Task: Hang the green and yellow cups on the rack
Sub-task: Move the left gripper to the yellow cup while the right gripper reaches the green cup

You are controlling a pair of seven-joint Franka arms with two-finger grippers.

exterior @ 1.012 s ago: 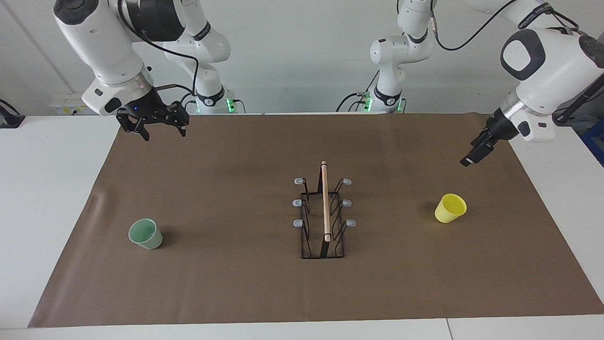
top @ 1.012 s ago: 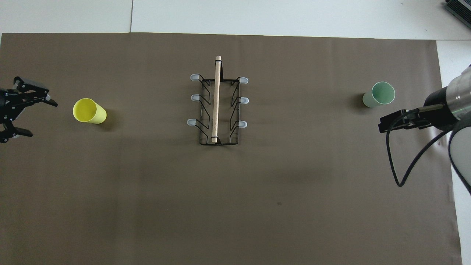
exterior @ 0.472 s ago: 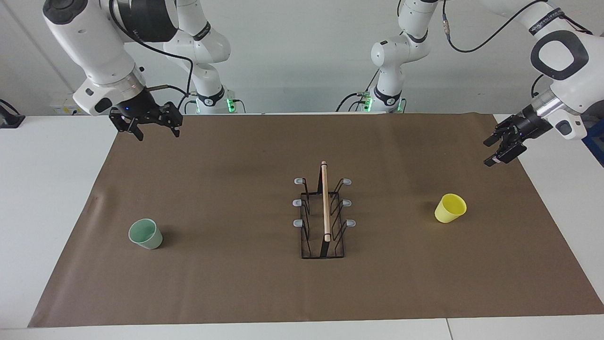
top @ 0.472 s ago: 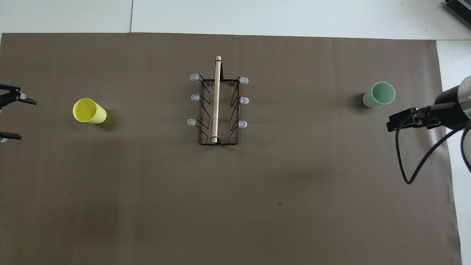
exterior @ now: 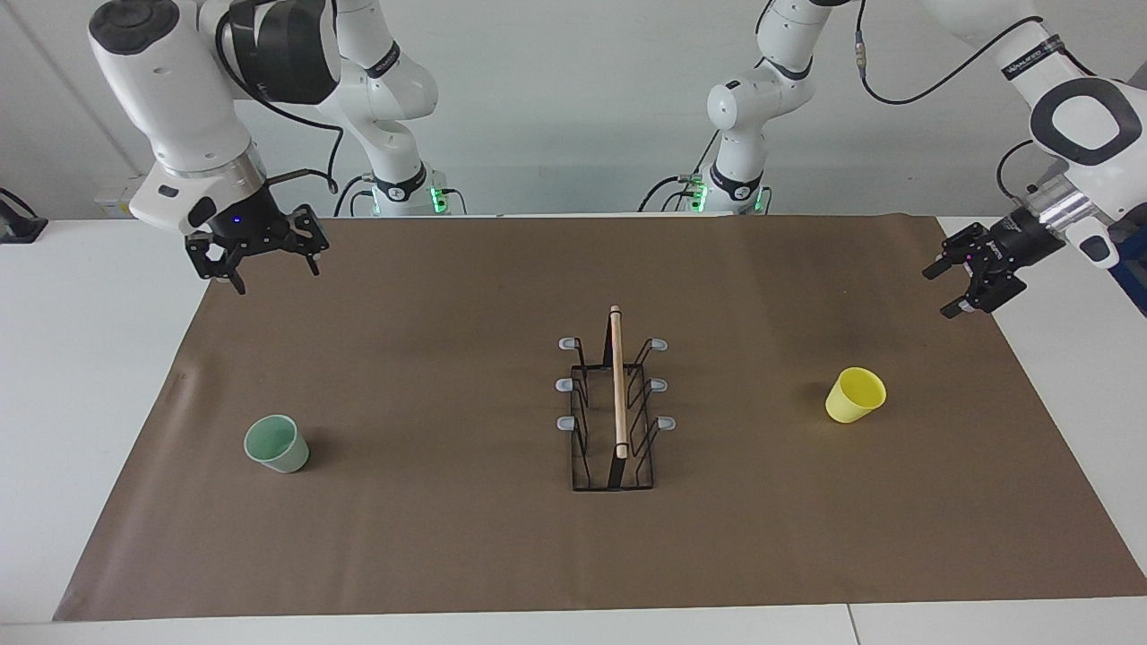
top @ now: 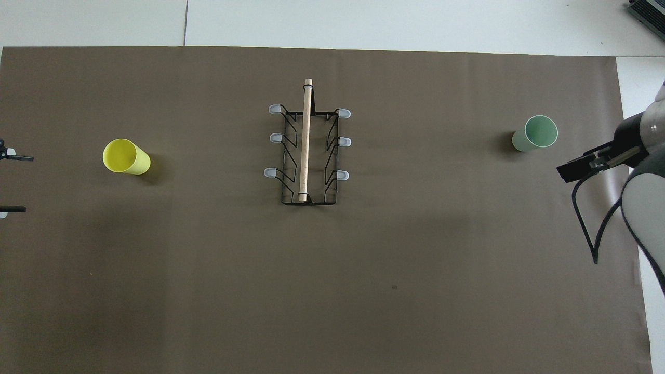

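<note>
The pale green cup (exterior: 277,443) stands upright, mouth up, on the mat toward the right arm's end; it also shows in the overhead view (top: 535,134). The yellow cup (exterior: 856,395) stands upright toward the left arm's end, also in the overhead view (top: 125,157). The black wire rack (exterior: 617,385) with its wooden rod stands mid-table between them (top: 306,140), all prongs bare. My right gripper (exterior: 273,276) (top: 569,171) hangs open and empty over the mat's edge, apart from the green cup. My left gripper (exterior: 943,291) hangs open and empty over the mat's edge by the yellow cup (top: 15,183).
A brown paper mat (exterior: 448,537) covers most of the white table (exterior: 90,358). The arms' bases stand at the robots' end. A black cable (top: 584,223) loops from the right wrist.
Both grippers have drawn outward toward their own ends of the table. The right gripper has also dropped a little. The cups and rack have not moved.
</note>
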